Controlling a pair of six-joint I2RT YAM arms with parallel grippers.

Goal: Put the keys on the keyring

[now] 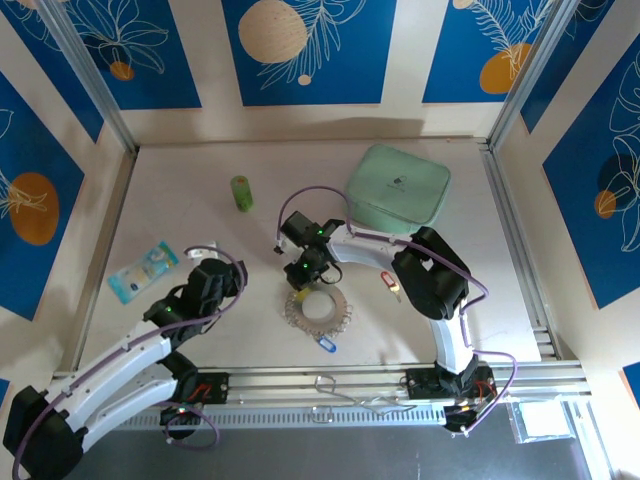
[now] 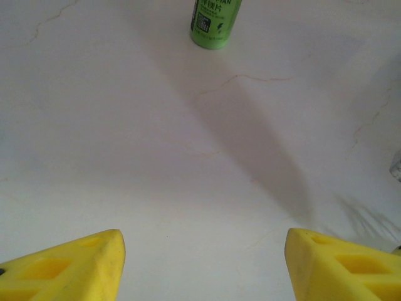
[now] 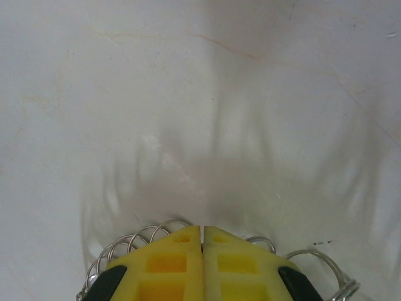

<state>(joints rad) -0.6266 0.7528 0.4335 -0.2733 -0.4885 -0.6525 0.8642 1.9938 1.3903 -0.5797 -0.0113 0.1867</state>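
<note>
Keyring (image 1: 342, 308): large thin metal ring fringed all round with small silvery pieces. It lies flat on the pale table (image 1: 200, 180), near the front edge and between the two arms. In the right wrist view its wire loops (image 3: 135, 241) curl out on both sides of the yellow fingers.

Keys, two:
- Blue-tagged key (image 1: 325, 343): on the table at the ring's near edge, just beside the fringe. Whether it touches cannot be told.
- Red-tagged key (image 1: 388, 283): on the table to the right of the ring and apart from it, close by the right arm's dark link.

Right gripper (image 1: 304, 282): points down over the far left part of the ring's rim. Its fingers (image 3: 169, 263) are pressed together with only a thin seam between them. The ring's loops lie right against the tips; whether any wire is pinched between them cannot be told.

Left gripper (image 1: 207, 256): well to the left of the ring, above bare table. Its jaws stand wide apart with nothing between them, and the two yellow fingertips (image 2: 69, 269) sit at the lower corners of its wrist view.

Other items:
- Green cylinder (image 1: 241, 192): on the far part of the table, ahead of the left gripper; also in the left wrist view (image 2: 215, 24).
- Mint-green pouch (image 1: 398, 188): far right of the table.
- Blue and white packet (image 1: 143, 270): at the left side.
</note>
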